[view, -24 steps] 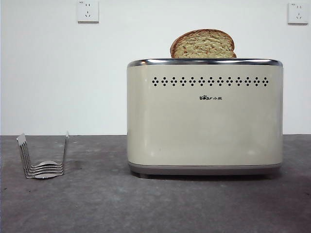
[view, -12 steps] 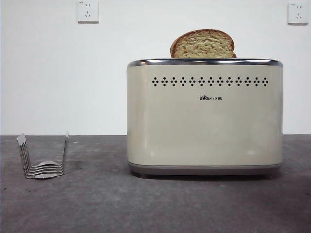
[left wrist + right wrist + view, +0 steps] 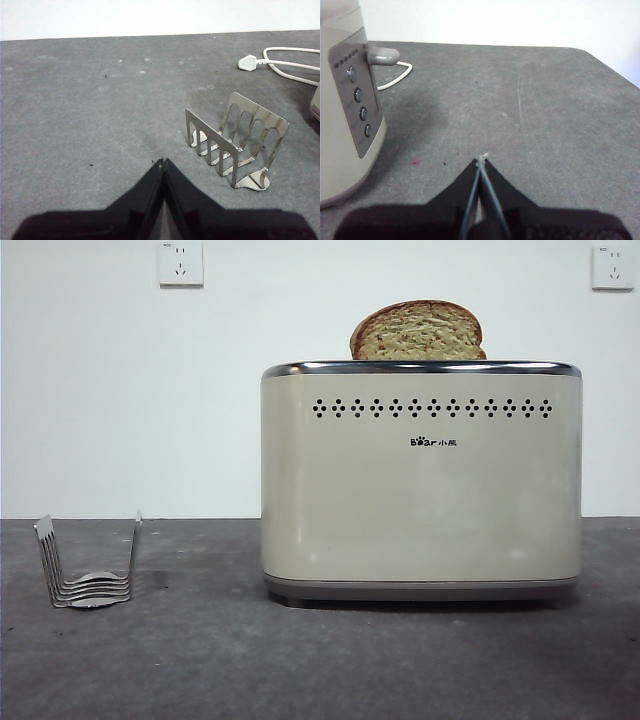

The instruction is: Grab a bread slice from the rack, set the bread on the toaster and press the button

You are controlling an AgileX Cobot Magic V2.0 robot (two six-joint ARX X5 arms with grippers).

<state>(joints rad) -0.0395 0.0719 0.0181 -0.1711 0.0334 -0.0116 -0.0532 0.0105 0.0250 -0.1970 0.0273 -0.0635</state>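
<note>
Slice of bread [image 3: 417, 332] sits in toaster [image 3: 420, 500]; toaster's side lever [image 3: 382, 55] lies ahead-left of right gripper [image 3: 481, 161], nearer arm, jaws pinched closed, empty; left gripper [image 3: 162, 162] closed too.

Right end effector [image 3: 481, 161] pinched together near the toaster [image 3: 342, 125].

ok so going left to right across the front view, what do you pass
rack → left wall socket → toaster, with the slice of bread sticking up out of its top → right wall socket
</note>
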